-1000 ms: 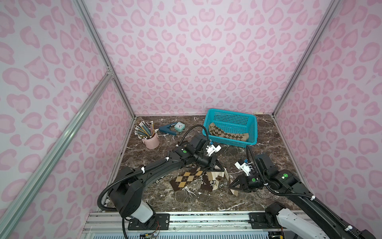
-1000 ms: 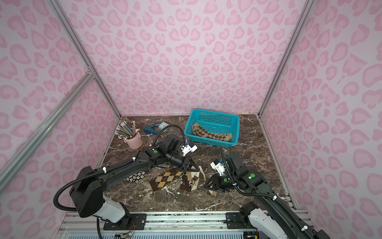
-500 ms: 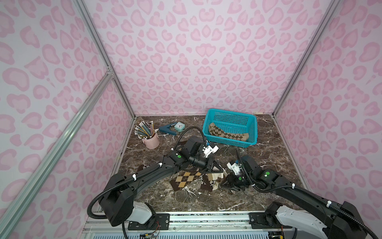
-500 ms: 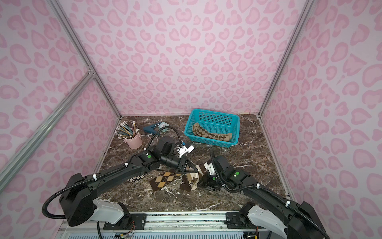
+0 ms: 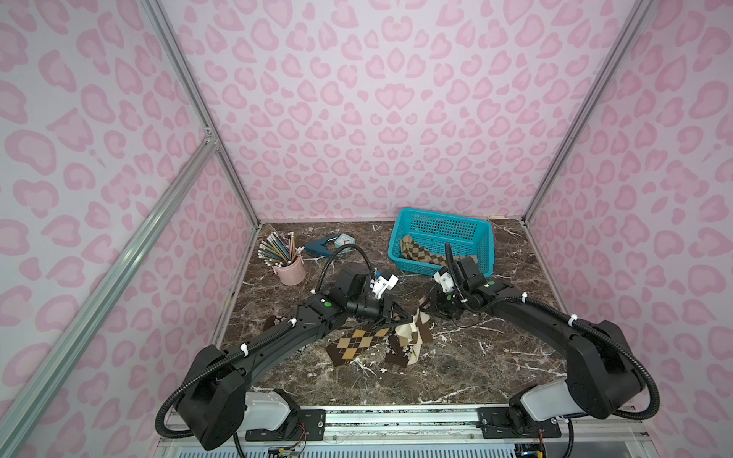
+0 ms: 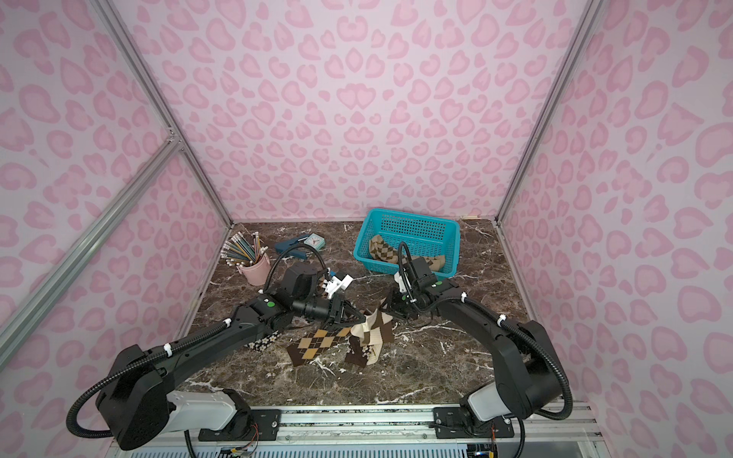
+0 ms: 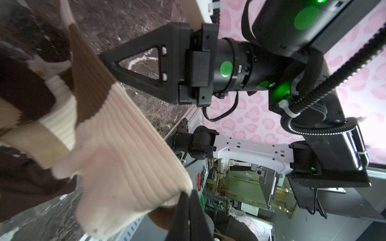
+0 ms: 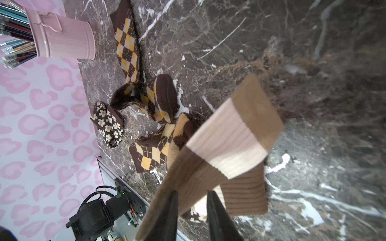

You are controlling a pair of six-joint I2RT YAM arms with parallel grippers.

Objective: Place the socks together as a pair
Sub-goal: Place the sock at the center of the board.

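Note:
A cream-and-brown striped sock [image 5: 412,337] [image 6: 373,329] is held up at mid-table by my left gripper. My left gripper [image 5: 404,317] [image 7: 189,206] is shut on its cream cuff [image 7: 129,162]. My right gripper [image 5: 426,313] [image 8: 192,204] is part open at the sock, not yet closed on it. I cannot tell whether this is one sock or two. An argyle sock [image 5: 357,341] [image 8: 152,152] lies flat beside it. A floral sock [image 6: 263,341] [image 8: 107,125] lies under my left arm. Another argyle sock [image 8: 127,48] lies near the cup.
A teal basket [image 5: 440,222] at the back right holds an argyle sock [image 5: 420,251]. A pink cup of pencils [image 5: 291,269], a blue stapler [image 5: 319,248] and a small clock [image 5: 345,239] stand at the back left. Pink walls close in three sides.
My right gripper has moved from the front right leftward and toward the back, up to the left gripper. The left gripper has stayed about in place, shut.

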